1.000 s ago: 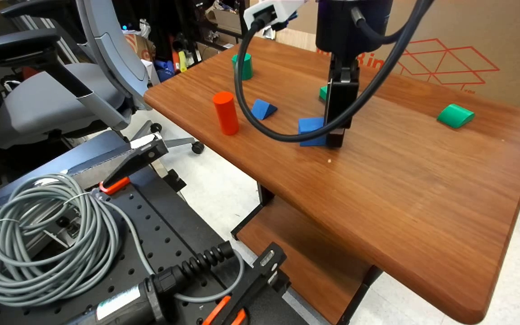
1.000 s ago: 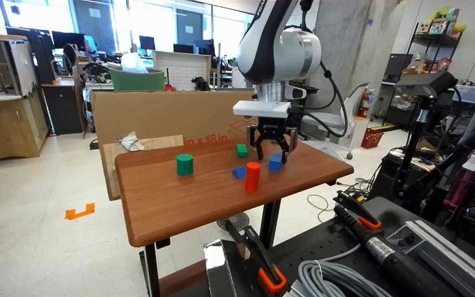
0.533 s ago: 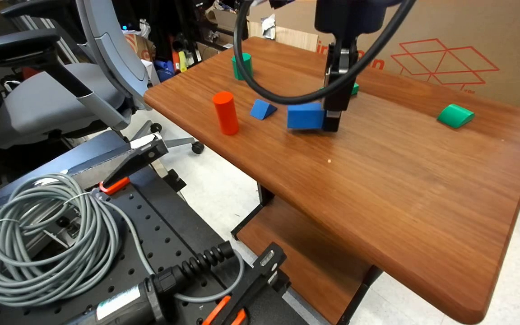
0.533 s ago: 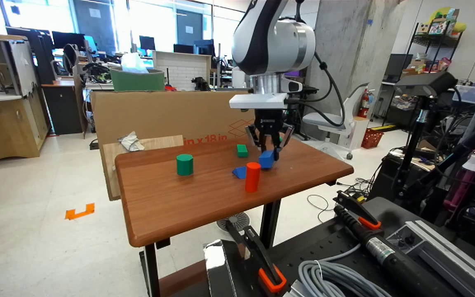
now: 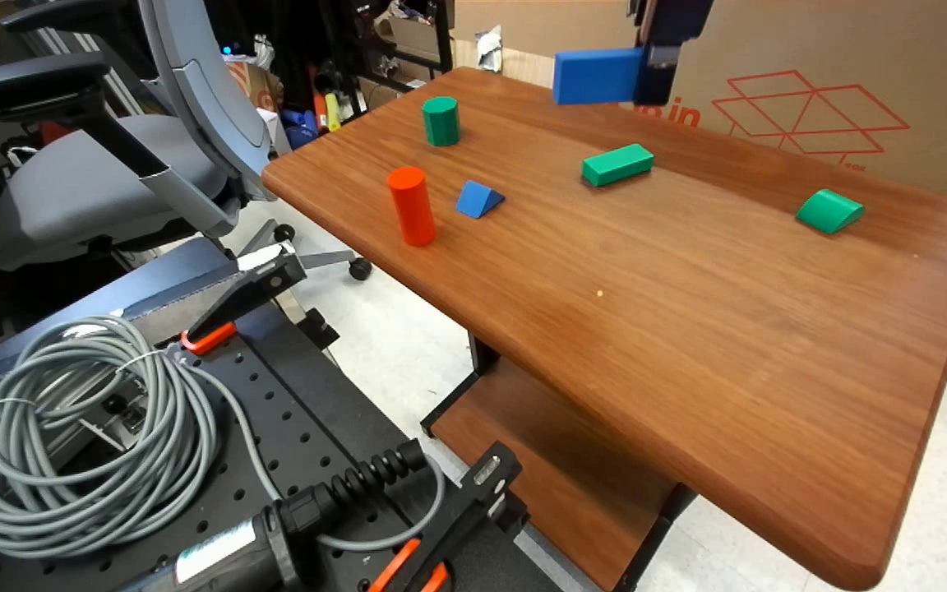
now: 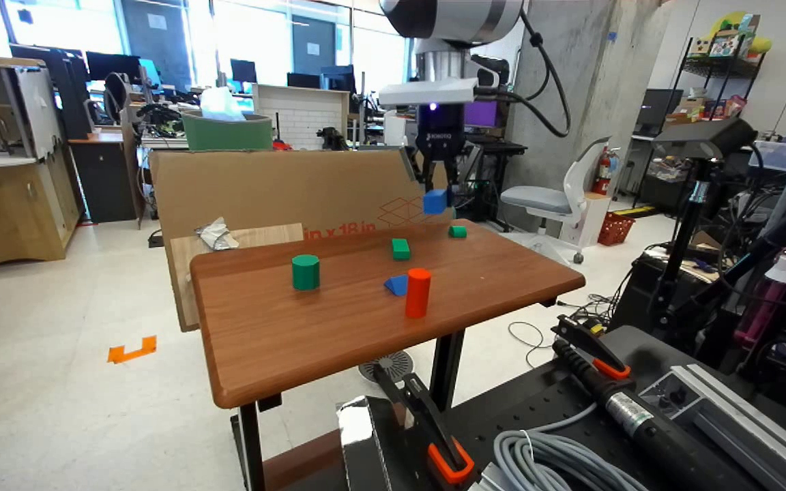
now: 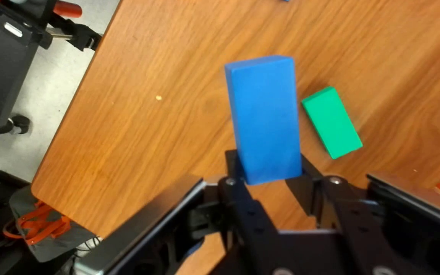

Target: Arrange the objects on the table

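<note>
In the wrist view, my gripper (image 7: 269, 164) has its fingers (image 7: 233, 164) clenched on the six-o'clock end of the blue block (image 7: 267, 118), raised above the table (image 7: 166, 145). To place it well, I should descend slowly, block level, avoiding the green block (image 7: 332, 124) at three o'clock; exact height is hard to judge.

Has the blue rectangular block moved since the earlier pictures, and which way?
Yes, upward: in an exterior view, the blue rectangular block now shows above the far edge of the table; earlier it showed lower, against its surface.
</note>
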`<state>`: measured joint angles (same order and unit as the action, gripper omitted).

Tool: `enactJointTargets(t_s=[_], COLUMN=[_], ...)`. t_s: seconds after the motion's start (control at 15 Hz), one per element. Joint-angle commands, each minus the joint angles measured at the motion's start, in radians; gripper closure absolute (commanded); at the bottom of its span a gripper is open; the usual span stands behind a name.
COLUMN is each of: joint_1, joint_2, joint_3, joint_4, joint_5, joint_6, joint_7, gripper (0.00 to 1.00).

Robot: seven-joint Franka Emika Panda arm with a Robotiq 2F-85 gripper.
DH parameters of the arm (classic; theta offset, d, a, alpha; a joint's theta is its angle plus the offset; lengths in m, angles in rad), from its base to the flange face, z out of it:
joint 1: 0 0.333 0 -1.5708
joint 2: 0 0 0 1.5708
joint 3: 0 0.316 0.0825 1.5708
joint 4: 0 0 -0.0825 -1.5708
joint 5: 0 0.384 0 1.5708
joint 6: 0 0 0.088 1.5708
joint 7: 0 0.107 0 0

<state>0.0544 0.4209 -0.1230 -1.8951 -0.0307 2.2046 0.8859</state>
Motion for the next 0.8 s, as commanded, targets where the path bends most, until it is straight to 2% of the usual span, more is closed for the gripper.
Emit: enactJointTargets(t_s=[0.0,0.33,0.73], joint_1=[-0.011,-0.007,0.004], joint_2=[0.021,0.095,0.185], joint_3=[0.009,0.017,0.020], joint_4=[0.097,0.182,0.229], joint_5=[0.005,0.005,0.007], joint_6=[-0.047,0.000,0.092], joint_7=[-0.048,-0.094,-0.144], gripper=[0.90,0.90,0.90])
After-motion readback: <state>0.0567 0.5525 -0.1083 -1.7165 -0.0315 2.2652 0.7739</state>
